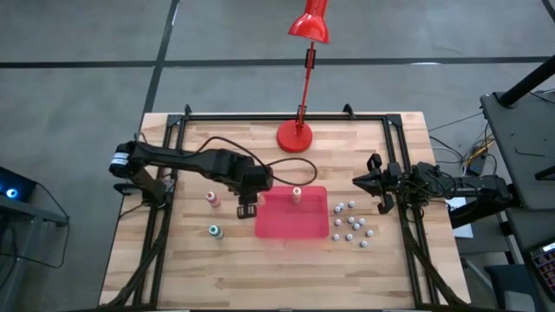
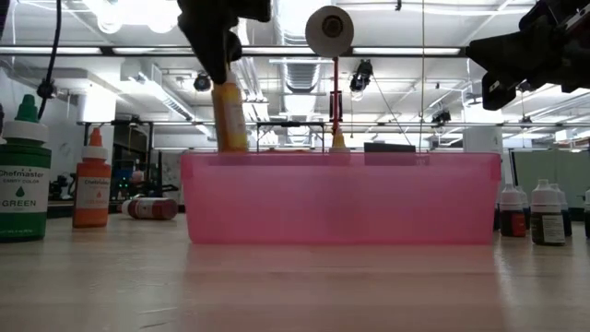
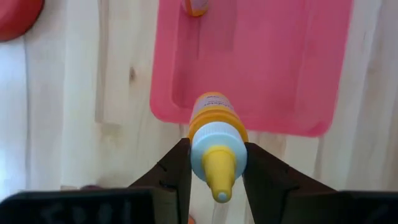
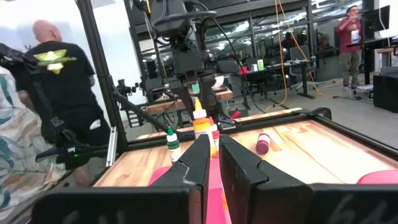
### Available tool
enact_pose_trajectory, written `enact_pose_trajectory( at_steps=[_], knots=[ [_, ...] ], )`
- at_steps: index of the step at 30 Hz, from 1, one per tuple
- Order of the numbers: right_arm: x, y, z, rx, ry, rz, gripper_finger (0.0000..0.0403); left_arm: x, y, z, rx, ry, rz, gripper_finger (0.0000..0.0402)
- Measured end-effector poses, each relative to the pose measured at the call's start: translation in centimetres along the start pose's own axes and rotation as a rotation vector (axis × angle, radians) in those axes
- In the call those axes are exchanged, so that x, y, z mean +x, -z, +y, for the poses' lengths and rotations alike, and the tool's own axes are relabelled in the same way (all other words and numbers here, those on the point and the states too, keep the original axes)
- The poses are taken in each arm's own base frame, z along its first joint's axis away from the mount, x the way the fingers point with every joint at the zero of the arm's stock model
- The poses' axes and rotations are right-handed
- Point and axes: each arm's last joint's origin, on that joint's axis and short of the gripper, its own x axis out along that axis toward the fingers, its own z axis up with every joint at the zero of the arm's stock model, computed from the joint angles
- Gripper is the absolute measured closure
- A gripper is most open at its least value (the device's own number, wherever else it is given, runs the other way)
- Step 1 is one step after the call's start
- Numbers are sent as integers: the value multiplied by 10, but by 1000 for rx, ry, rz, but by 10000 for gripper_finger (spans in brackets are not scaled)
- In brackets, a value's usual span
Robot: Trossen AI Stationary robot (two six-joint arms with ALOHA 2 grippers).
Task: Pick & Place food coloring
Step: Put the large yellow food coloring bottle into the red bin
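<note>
One yellow-capped food coloring bottle [image 3: 214, 149] clamped between left gripper [image 1: 246, 206] fingers, hanging just over left edge of red tray [image 1: 303, 227], frame centre in high view. Yellow-capped bottle [image 1: 297, 194] upright in tray's upper part. Green-capped bottle [image 1: 215, 230] and red-capped bottle [image 1: 212, 198] on table [image 1: 260, 277], left of tray. Right gripper [image 1: 362, 181] closed, empty, parked centre-right.

In the low view the left end effector [image 2: 221, 37] is cut off by the top edge — only its fingers show. The pink tray's [image 2: 341, 198] wall hides the yellow-capped bottle's [image 2: 229, 115] base — and the counter beyond.
</note>
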Motion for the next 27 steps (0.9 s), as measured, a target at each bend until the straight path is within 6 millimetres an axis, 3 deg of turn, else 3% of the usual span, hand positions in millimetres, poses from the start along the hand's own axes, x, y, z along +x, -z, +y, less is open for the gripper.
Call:
enact_pose_trajectory(
  at_steps=[17, 27],
  knots=[
    [0, 0, 0, 0, 0, 1, 374, 46, -57, 9, 34, -37, 37, 310],
    [0, 0, 0, 0, 2, 2, 374, 73, -73, 16, 47, -44, 73, 309]
  ],
)
